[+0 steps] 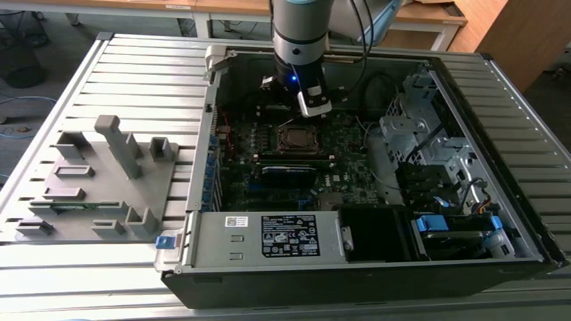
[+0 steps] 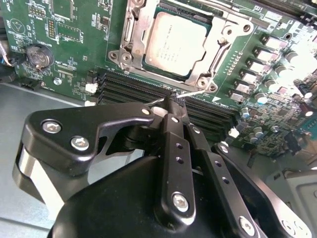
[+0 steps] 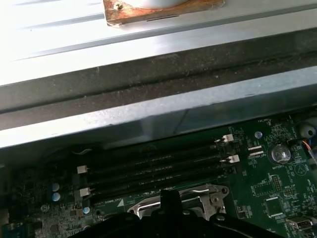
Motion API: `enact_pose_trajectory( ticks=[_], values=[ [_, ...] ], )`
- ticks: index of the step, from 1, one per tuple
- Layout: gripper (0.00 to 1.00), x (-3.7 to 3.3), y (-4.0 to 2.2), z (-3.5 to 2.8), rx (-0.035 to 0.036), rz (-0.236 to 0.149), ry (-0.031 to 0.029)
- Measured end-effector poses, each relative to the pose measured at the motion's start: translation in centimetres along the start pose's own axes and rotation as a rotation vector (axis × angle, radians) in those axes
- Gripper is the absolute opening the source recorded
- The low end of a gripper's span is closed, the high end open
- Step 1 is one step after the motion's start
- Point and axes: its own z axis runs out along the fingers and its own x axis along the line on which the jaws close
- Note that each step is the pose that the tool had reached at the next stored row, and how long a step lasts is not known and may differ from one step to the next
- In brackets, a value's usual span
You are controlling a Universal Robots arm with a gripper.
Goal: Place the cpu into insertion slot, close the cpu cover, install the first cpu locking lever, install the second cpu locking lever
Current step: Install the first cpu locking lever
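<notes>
Over the open computer case [image 1: 499, 200] we find the gripper [image 1: 314, 107] hanging just beside the insertion slot [image 2: 120, 56]. The cpu [image 2: 176, 42] lies flat inside the slot, and the cpu cover [image 2: 134, 30] is folded down around it, its window framing the grey top. We judge the first two steps done and a locking lever to be the step in hand. In the second wrist view the gripper [image 2: 171, 105] has its fingers drawn narrow, tips together, right at a thin wire lever [image 2: 193, 93] that runs along the socket's edge. We cannot tell whether the wire is pinched between the tips or only lies under them, nor whether it is the first lever or the second. By our reading the step calls for a firm press down and a small sideways tuck under the catch, with the wire kept from springing free. Room is tight: the memory slots [image 2: 129, 87] lie directly under the fingertips, a row of capacitors [image 2: 257, 64] stands close beside the socket, and the case wall [image 3: 148, 114] rises just beyond the memory slots. Above the board the way is open.
</notes>
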Motion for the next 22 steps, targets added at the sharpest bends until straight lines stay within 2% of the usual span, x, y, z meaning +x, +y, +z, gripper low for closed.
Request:
enact_pose_trajectory(
  ticks=[3,11,22],
  values=[
    [0.11,0.01,0.04,0.10,0.0002,0.007,-0.0090],
    [0.11,0.19,0.80,0.57,0.0056,0.035,-0.0174],
    [0.11,-0.53,1.07,1.06,0.0090,0.088,-0.0302]
  ],
)
